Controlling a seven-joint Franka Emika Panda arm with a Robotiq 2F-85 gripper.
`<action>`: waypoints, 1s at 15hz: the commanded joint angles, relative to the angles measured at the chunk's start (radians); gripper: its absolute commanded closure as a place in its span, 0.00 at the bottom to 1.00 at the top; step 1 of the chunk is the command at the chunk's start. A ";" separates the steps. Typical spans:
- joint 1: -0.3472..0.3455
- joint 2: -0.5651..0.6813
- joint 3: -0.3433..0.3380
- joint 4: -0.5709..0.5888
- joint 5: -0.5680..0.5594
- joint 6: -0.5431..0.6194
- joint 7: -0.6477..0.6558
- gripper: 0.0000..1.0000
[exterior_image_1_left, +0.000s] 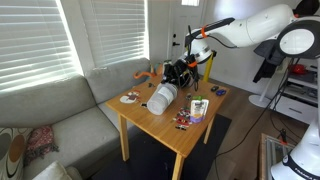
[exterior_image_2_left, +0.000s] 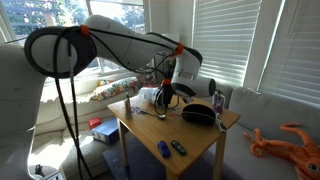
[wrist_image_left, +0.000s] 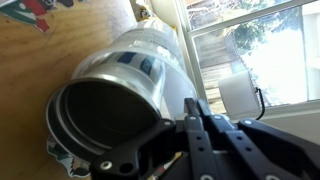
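Grey couch (exterior_image_1_left: 60, 125) cushions fill the corner under the window blinds, and the wooden table (exterior_image_1_left: 150, 120) stands just in front of them. My white arm (exterior_image_1_left: 245, 28) reaches in over the table from the side. On the tabletop lies 1 white and silver can (wrist_image_left: 130, 80), tipped on its side, its dark open mouth turned toward my wrist camera. In an exterior view the can (exterior_image_1_left: 161, 97) rests near the middle of the table. My gripper (wrist_image_left: 197, 112) hangs at the can's rim, its 2 fingers nearly closed. Whether they touch the can I cannot tell. A black domed thing (exterior_image_2_left: 197, 113) sits on the table near the gripper. An orange plush (exterior_image_2_left: 290, 140) lies on the couch, well apart. Smallest are a blue bit and a dark one near the table's edge.
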 joint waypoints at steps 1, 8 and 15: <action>0.000 0.010 0.009 0.027 -0.049 0.011 0.015 0.99; -0.002 0.006 0.015 0.042 -0.056 0.014 0.005 0.52; -0.013 -0.004 0.018 0.078 -0.038 0.014 -0.006 0.03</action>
